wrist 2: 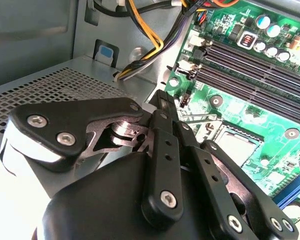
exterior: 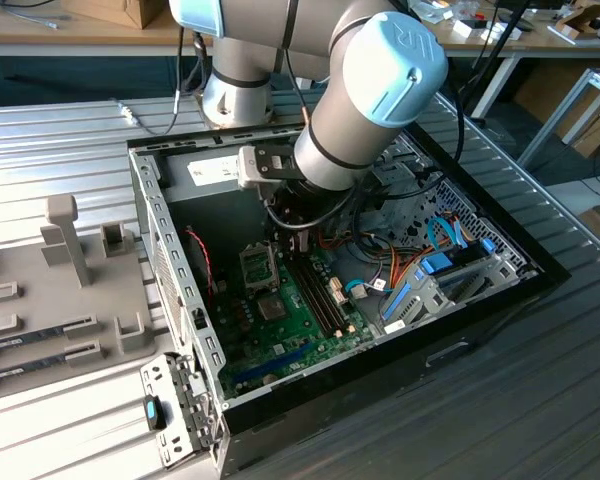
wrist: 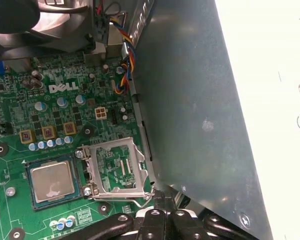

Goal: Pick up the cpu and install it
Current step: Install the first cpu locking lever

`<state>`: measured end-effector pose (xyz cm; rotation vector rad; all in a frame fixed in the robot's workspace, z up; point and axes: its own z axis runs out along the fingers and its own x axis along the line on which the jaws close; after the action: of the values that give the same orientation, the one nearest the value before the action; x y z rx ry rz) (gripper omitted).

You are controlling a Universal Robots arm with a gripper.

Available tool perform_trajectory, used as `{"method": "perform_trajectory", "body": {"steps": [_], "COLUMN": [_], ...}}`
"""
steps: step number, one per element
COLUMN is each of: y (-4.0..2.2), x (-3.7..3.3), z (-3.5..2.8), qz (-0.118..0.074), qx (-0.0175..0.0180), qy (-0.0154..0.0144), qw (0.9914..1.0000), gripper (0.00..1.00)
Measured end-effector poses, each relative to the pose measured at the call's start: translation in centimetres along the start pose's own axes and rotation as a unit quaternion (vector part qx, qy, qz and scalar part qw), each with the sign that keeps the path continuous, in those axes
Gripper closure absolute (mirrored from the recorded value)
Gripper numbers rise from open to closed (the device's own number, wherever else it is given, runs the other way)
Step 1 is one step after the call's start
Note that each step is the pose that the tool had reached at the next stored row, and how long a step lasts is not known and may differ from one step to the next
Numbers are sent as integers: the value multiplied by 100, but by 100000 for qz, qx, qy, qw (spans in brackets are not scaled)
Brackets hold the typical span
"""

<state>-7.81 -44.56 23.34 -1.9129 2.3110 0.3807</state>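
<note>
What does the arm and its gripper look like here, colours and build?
The arm has silver-grey tube sections with light blue round joint caps and a black ring at the wrist. A grey camera block is strapped beside the wrist, with black cables trailing from it. The gripper, in both wrist views, is matte black: flat linkage bars pinned by silver screws around a bright metal pivot.

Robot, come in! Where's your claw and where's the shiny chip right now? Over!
Gripper inside the computer case, fingers together, holding nothing. The cpu sits in its socket; hinged socket frame flipped open beside it. Nothing in the way.
</note>
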Motion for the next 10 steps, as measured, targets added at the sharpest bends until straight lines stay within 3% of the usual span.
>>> {"method": "perform_trajectory", "body": {"steps": [6,10], "y": [16,17], "x": [-16,-15], "z": [-70,-76], "qz": [-2,4], "qx": [-1,-3], "qy": [0,5], "qw": [100000,100000], "gripper": [89,89]}}
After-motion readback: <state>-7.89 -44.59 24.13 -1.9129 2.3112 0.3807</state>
